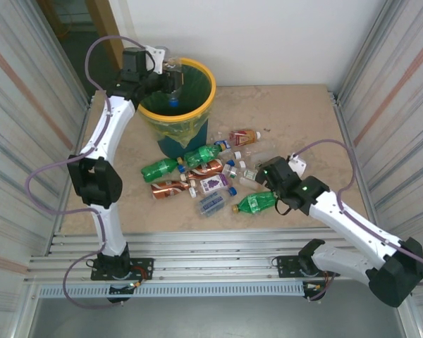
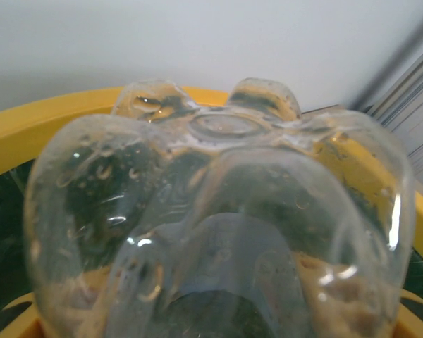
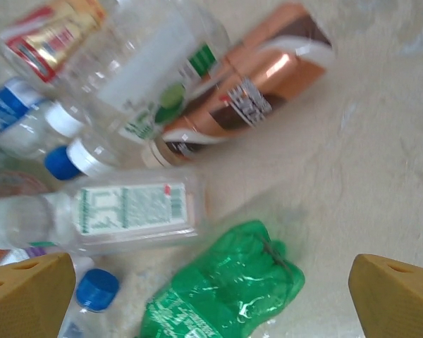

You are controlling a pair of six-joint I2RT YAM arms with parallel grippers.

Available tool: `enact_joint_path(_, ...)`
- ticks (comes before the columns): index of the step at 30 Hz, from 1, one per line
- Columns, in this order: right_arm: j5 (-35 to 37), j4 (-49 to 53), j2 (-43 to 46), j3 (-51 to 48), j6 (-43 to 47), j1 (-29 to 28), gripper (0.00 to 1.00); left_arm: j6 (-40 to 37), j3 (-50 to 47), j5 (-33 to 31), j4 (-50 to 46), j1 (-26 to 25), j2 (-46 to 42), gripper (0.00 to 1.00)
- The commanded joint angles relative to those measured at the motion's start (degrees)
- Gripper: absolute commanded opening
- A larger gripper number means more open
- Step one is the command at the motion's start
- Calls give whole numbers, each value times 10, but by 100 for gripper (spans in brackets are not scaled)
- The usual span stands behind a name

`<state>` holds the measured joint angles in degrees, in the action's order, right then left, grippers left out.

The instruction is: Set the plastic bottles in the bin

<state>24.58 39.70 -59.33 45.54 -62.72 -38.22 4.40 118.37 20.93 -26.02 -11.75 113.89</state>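
Your bin (image 1: 212,90) is the biggest thing on the table (image 1: 303,120): thick yellow rim, dark teal body, yellow-green liner. The plastic bottles (image 1: 211,179) are crushed green, clear and copper-brown ones with blue, white or orange-yellow caps, and they lie scattered just in front of the bin. Your left claw (image 1: 163,74) grips a clear bottle (image 2: 218,211) above the bin's mouth. Your right claw (image 3: 211,296) gapes wide at the pile's edge farthest from the bin, with a crumpled green bottle (image 3: 225,289) between its fingertips, apart from both.

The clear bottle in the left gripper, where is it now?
Top view, far left: the clear bottle hangs in the left gripper over the bin, near its rim.
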Motion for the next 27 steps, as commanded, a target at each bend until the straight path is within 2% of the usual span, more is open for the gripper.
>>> enact_joint_path(1, -33, -19, -15, -22, -72, 3, 98, -18, -2, 4, -11, -1, 17, 43)
enact_joint_path(10, -84, -68, -64, -57, -102, -1, 98, -52, 1, -44, -34, -16, 47, 48)
enact_joint_path(18, -94, -90, -112, -57, -133, -34, 98, -51, 2, -51, -36, -16, 57, 67)
enact_joint_path(27, -115, -140, -147, -75, -158, -37, 98, -48, 5, -49, -39, -16, 34, 84)
